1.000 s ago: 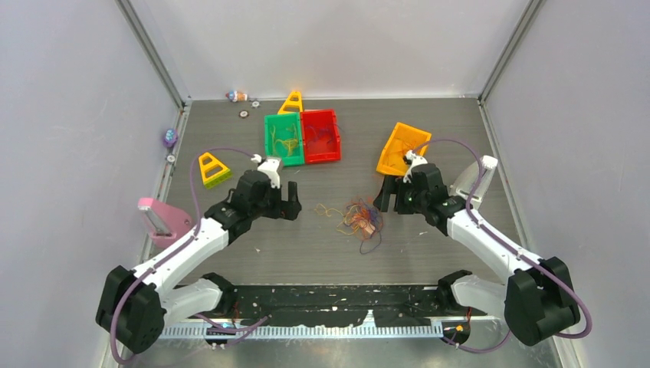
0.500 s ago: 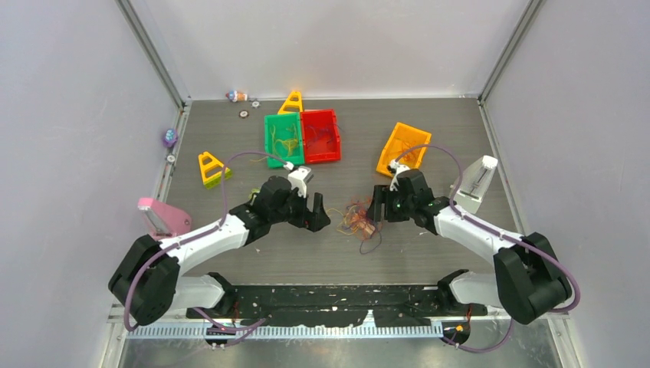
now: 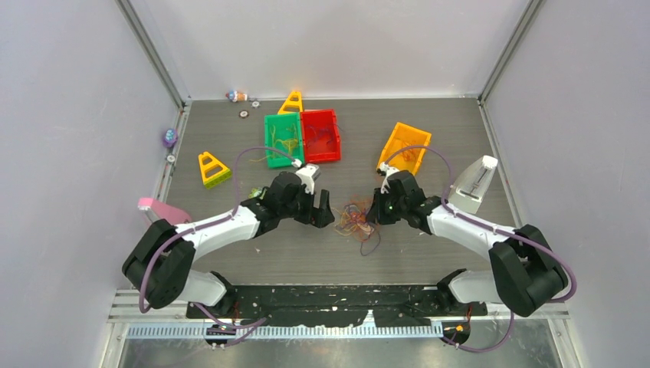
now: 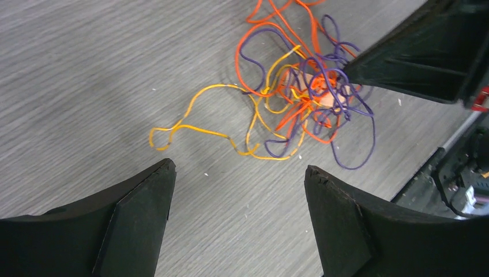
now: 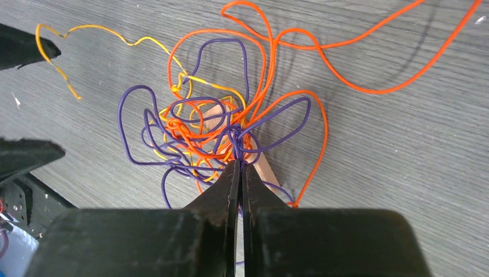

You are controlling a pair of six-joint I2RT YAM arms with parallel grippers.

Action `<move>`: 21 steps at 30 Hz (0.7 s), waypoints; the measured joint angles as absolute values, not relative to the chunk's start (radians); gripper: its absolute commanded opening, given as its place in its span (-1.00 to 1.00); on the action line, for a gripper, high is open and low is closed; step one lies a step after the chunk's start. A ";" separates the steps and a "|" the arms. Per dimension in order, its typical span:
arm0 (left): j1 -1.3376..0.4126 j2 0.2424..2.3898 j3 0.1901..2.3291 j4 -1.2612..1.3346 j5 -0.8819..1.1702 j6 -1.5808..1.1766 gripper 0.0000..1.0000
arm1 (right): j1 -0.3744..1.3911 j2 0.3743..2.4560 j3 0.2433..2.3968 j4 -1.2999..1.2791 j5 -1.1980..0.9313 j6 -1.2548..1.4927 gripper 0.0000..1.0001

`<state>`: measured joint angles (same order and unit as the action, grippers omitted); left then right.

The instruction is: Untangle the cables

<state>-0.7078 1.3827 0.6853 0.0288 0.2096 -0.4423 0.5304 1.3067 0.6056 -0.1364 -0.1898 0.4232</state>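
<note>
Right gripper (image 5: 239,164) has shut on cables (image 5: 196,127); yellow strand (image 4: 193,128) trails toward left gripper (image 4: 239,170).

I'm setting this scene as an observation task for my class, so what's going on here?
Two robot arms are working on a tangle of thin cables in the middle of the table. The right gripper is shut on purple strands at one side of the tangle. The left gripper is open on the opposite side, with a loose yellow loop just ahead of its fingers. The cables are not yet separated.
</note>
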 measured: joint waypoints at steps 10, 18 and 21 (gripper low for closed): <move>-0.707 1.295 0.686 -0.047 0.041 -0.429 0.67 | 0.531 1.142 0.623 -0.212 -0.176 0.422 -0.89; -0.682 1.310 0.690 -0.082 -0.015 -0.418 0.90 | 0.531 1.132 0.632 -0.243 -0.163 0.425 -0.89; -0.677 1.390 0.735 -0.103 -0.015 -0.411 0.84 | 0.531 1.132 0.632 -0.253 -0.159 0.425 -0.90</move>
